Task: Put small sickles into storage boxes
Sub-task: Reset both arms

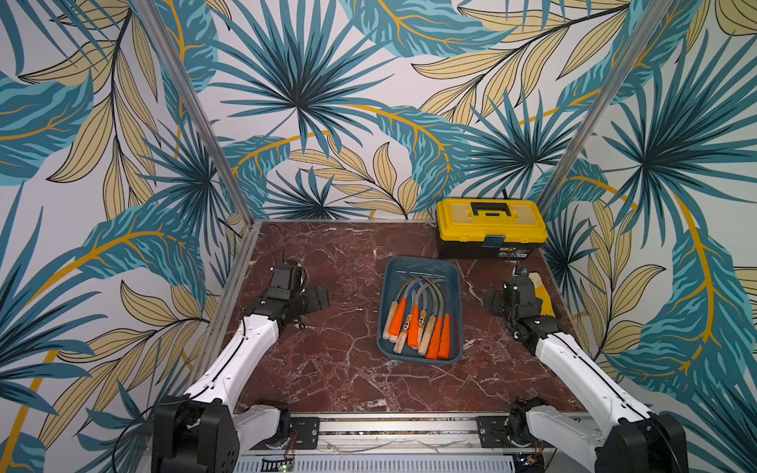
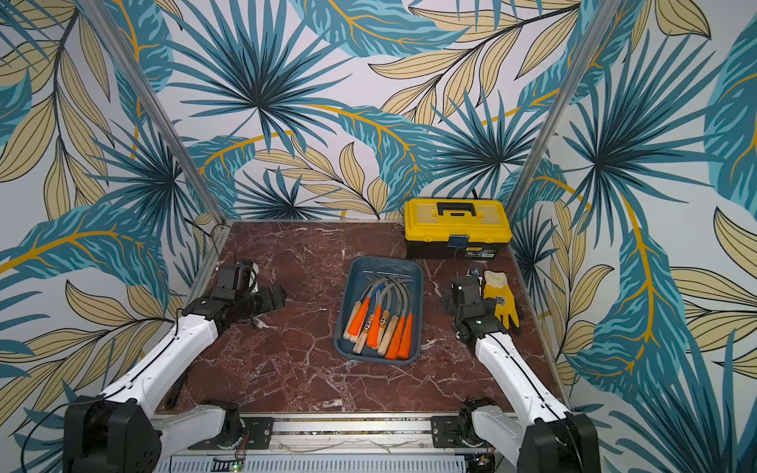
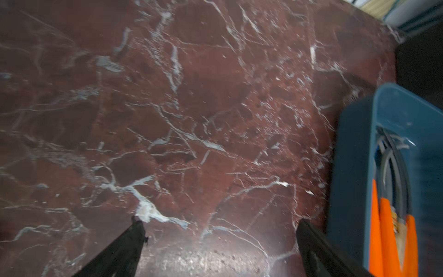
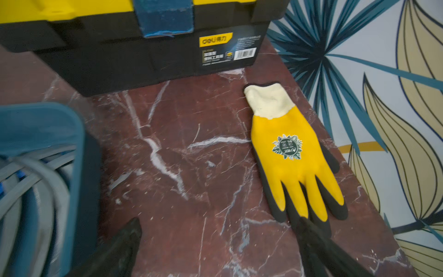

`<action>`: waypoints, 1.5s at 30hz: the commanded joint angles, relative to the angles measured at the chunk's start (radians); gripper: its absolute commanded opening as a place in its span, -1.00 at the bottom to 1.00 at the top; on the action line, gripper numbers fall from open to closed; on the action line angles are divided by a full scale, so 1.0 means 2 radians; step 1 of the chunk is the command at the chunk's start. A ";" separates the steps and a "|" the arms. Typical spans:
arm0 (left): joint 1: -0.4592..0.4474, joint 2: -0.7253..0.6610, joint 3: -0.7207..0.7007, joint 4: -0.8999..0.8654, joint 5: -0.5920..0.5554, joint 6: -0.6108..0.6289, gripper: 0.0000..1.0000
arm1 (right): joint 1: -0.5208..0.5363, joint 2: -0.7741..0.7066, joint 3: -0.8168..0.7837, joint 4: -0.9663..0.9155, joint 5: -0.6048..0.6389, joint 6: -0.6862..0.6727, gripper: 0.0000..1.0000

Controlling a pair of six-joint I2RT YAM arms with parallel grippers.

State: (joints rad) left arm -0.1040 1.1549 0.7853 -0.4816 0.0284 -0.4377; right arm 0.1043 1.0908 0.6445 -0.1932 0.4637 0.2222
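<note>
Small sickles (image 1: 413,319) lie bundled in the teal tray (image 1: 422,266), handles near. The left gripper (image 3: 220,220) and right gripper (image 4: 218,220) flank it, jaws spread and empty; job looks done.

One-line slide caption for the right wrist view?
Right wrist view: open right hand above the marble table, yellow glove alongside, toolbox ahead, sickles lying in the teal tray.

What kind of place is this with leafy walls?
Probably a robot practice booth, not a garden: a left arm and right arm on a rail, leaf-print walls close around a marble table.
</note>
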 commanded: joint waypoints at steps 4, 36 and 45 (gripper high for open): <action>0.067 0.012 -0.040 0.143 -0.055 0.027 0.99 | -0.041 0.074 -0.033 0.190 0.006 -0.047 0.99; 0.052 0.191 -0.201 0.692 -0.116 0.196 0.99 | -0.051 0.193 -0.132 0.526 -0.054 -0.079 0.99; 0.052 0.190 -0.201 0.692 -0.114 0.198 0.99 | -0.051 0.194 -0.131 0.525 -0.054 -0.079 0.99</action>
State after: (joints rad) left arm 0.0006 1.5391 0.3824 0.8543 -0.1909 -0.0605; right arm 0.0063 1.4876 0.3885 0.8375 0.3641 0.0704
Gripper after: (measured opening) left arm 0.994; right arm 0.994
